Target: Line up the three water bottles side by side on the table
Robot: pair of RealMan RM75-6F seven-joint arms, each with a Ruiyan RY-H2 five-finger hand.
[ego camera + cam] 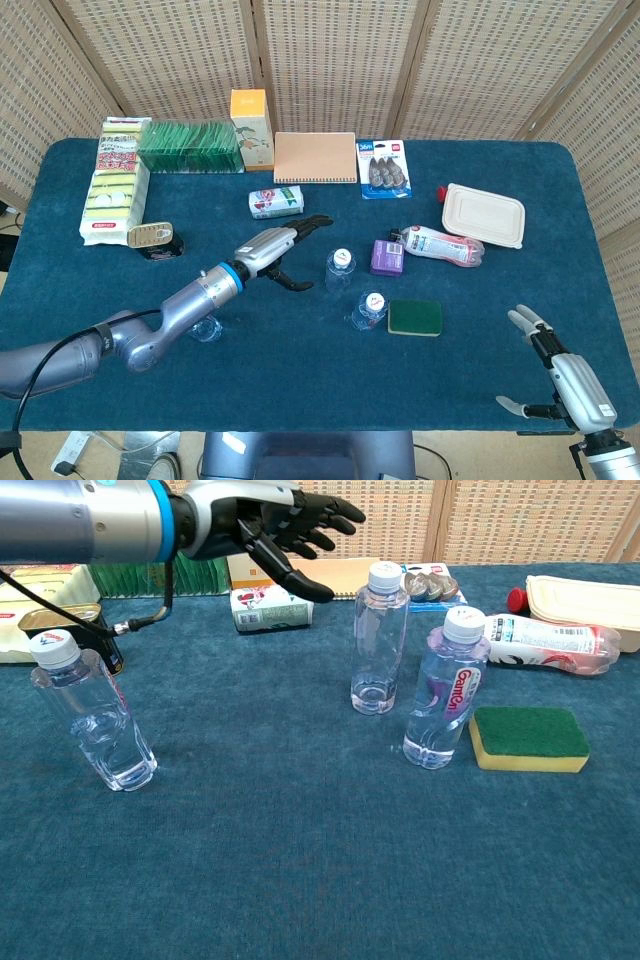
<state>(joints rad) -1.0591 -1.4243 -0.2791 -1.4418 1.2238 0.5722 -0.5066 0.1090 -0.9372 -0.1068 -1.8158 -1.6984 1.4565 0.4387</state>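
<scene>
Woven wicker screens stand behind your table [90,400], which is covered in dark blue cloth.

Your left hand [275,250] hangs above the cloth near the table's middle, its black fingers [310,520] spread and holding nothing. Your right hand [560,375] hovers by the front right corner, fingers apart, also empty.

Three clear plastic water bottles with white caps stand upright. The first clear bottle [380,640] is at the table's centre, just beyond your left fingertips. The second clear bottle, with a purple-tinted label [445,690], stands close beside it, nearer the front edge, apart from it. The third clear bottle [90,715] stands well apart from both, toward the front left, beneath your left forearm in the head view.

A green-topped yellow sponge [528,738] lies just beside the second bottle, toward the right edge. A small purple box [387,257] and a lying labelled bottle with a black cap [445,245] sit behind it. Along the far edge you have a brown spiral notebook [315,157], an orange carton [250,125] and a green packet [190,146]. A beige lidded tray [484,214] sits toward the right edge.
</scene>
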